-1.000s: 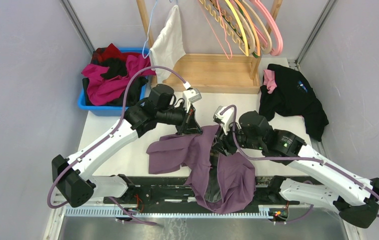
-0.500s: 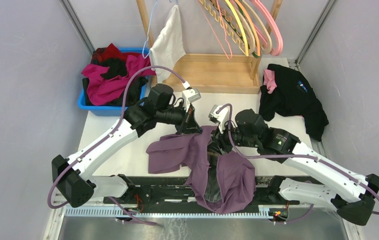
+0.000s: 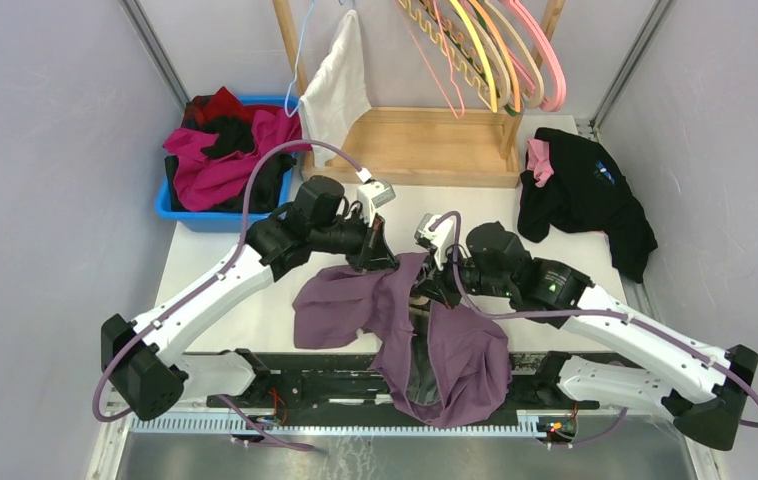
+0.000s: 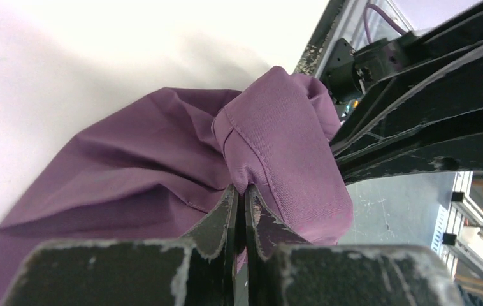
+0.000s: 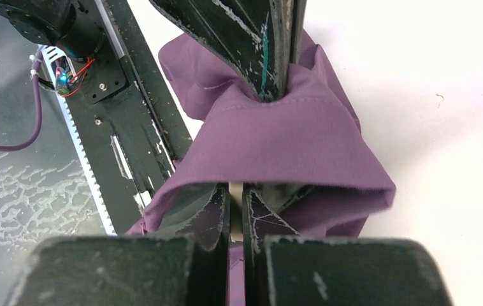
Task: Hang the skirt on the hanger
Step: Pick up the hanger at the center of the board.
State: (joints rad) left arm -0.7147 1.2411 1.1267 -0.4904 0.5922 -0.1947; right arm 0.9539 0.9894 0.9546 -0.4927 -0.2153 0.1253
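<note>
The purple skirt [image 3: 455,350] lies crumpled on the white table and hangs over the near edge. My left gripper [image 3: 380,262] is shut on a fold of its waistband [image 4: 271,146], with the fingertips [image 4: 229,197] pinched together. My right gripper [image 3: 433,290] faces it closely and reaches under the stretched waistband [image 5: 283,146]. It is shut on a thin cream piece [image 5: 236,191], seemingly part of a hanger; the rest is hidden by fabric. The left gripper's fingers [image 5: 271,57] show at the top of the right wrist view.
A blue bin [image 3: 170,205] of red and black clothes sits at the back left. A wooden rack base [image 3: 425,150] stands behind with coloured hangers [image 3: 495,50] and a white garment [image 3: 340,85]. A black garment [image 3: 585,195] lies at the right. A black rail [image 3: 285,365] runs along the near edge.
My right gripper has moved left and slightly away, closer to the left gripper. The left gripper shifted a little left. The skirt's top edge is bunched tighter between them.
</note>
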